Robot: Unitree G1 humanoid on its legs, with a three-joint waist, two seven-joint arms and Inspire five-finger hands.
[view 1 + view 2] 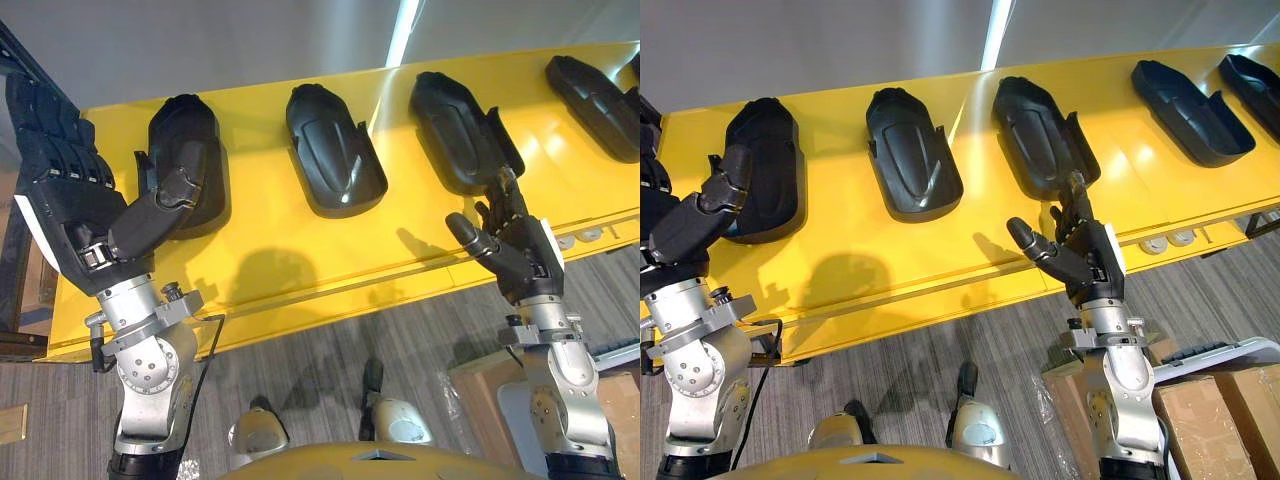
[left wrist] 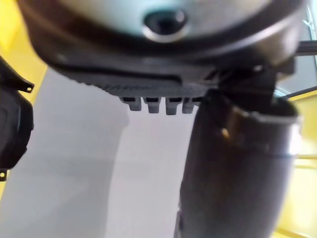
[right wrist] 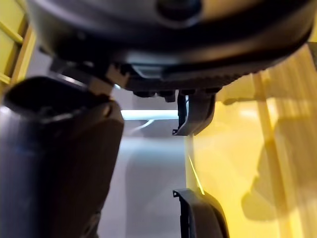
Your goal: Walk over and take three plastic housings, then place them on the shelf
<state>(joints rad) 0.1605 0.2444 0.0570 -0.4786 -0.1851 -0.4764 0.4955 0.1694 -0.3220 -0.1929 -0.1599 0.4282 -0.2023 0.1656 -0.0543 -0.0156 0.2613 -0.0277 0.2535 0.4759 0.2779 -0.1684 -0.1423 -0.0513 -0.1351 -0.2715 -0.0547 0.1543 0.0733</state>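
housings in a row on the yellow surface, both hands raised over them

we see several glossy black moulded plastic housings lying hollow side up in a row on a long flat yellow surface (image 1: pixel 300 290). whether this is the place they are taken from or the shelf they go to, we cannot settle: the same row would fit housings waiting to be picked or housings already laid down.

what could go wrong, as we judge it: the shells look smooth and rounded, so a shallow pinch on an edge could let one slide or tip. the nearest housing on our right (image 1: pixel 462 133) lies close to the front lip, and a nudge from the fingertips could push it askew or toward its neighbour, the middle housing (image 1: pixel 333 150).

our right hand (image 1: pixel 517 245) is loosely spread, fingers up and relaxed, thumb standing out to the side. its fingertips (image 1: pixel 505 185) sit right at the near end of that housing; we cannot tell if they touch it. it holds nothing.

our left hand (image 1: pixel 75 205) is raised and empty, fingers fairly straight and its thumb reaching over the leftmost housing (image 1: pixel 190 135), apparently above it and not gripping.
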